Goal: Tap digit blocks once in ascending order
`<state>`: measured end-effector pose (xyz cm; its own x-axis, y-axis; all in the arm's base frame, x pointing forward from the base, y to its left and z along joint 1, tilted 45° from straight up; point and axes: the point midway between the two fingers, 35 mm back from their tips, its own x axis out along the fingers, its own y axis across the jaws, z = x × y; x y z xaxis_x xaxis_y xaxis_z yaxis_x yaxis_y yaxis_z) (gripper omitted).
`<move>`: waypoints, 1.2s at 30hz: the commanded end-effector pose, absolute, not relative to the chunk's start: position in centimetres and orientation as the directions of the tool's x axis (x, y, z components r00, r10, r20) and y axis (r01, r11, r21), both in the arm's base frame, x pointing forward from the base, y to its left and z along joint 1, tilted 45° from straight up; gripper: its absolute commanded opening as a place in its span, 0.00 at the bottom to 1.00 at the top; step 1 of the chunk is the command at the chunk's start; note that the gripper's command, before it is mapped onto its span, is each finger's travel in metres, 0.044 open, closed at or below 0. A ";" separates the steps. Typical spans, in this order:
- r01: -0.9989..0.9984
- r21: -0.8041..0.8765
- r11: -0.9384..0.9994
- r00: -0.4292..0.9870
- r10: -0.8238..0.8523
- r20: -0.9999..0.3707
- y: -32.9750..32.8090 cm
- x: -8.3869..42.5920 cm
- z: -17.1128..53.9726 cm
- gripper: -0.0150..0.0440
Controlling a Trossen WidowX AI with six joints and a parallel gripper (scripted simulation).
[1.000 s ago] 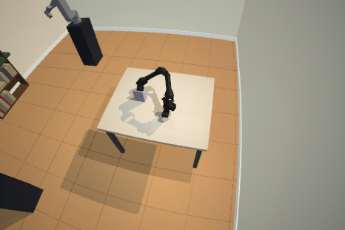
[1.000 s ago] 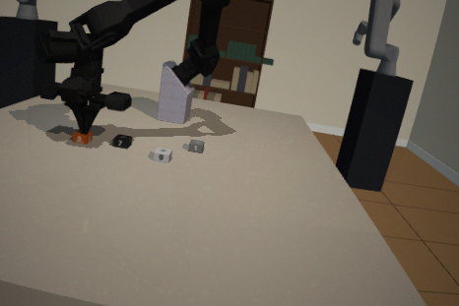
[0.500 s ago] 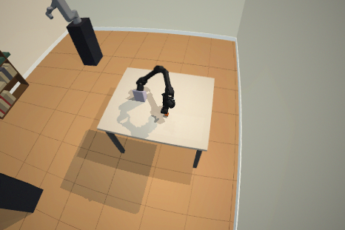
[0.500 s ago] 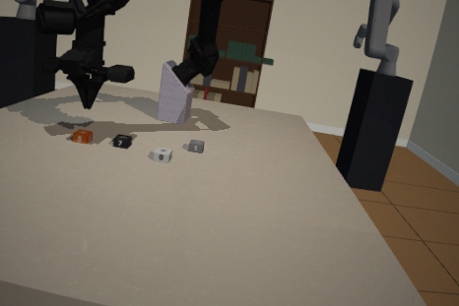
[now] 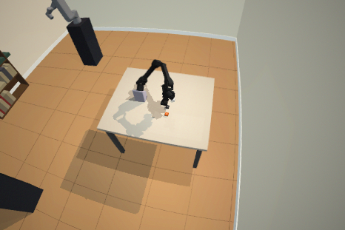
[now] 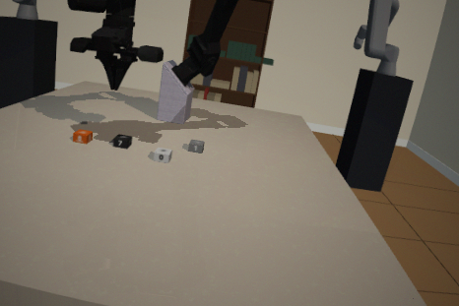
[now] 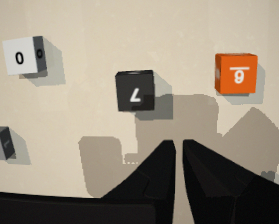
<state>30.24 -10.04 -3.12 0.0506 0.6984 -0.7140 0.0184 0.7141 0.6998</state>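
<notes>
The gripper hangs high above the table with its fingers together on nothing. Four digit blocks sit in a row: orange block, black 7 block, white 0 block, grey 1 block. Judged next step: keep the fingers closed, centre them over one block, and descend vertically without nudging neighbours.
</notes>
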 end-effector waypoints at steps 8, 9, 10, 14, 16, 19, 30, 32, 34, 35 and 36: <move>0.008 0.697 0.717 0.062 0.696 -0.716 -3.5 30.4 -6.1 0.29; 0.007 0.699 0.716 0.062 0.697 -0.714 -2.7 30.3 -6.8 0.29; 0.007 0.699 0.715 0.062 0.697 -0.714 -2.5 30.3 -7.0 0.29; 0.007 0.699 0.715 0.062 0.697 -0.714 -2.5 30.3 -7.0 0.29; 0.007 0.699 0.715 0.062 0.697 -0.714 -2.5 30.3 -7.0 0.29; 0.007 0.699 0.715 0.062 0.697 -0.714 -2.2 30.3 -7.3 0.29; 0.007 0.700 0.714 0.062 0.698 -0.713 -1.0 30.4 -8.5 0.29; 0.007 0.700 0.714 0.062 0.698 -0.713 -0.7 30.4 -8.8 0.29; 0.007 0.700 0.714 0.062 0.698 -0.713 -0.5 30.4 -9.0 0.29; 0.007 0.700 0.714 0.062 0.699 -0.713 -0.4 30.5 -9.1 0.29; 0.007 0.700 0.714 0.062 0.699 -0.713 -0.4 30.5 -9.1 0.29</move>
<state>30.52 -0.73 -8.79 0.0635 0.6952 -0.7160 0.0032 0.7173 0.6968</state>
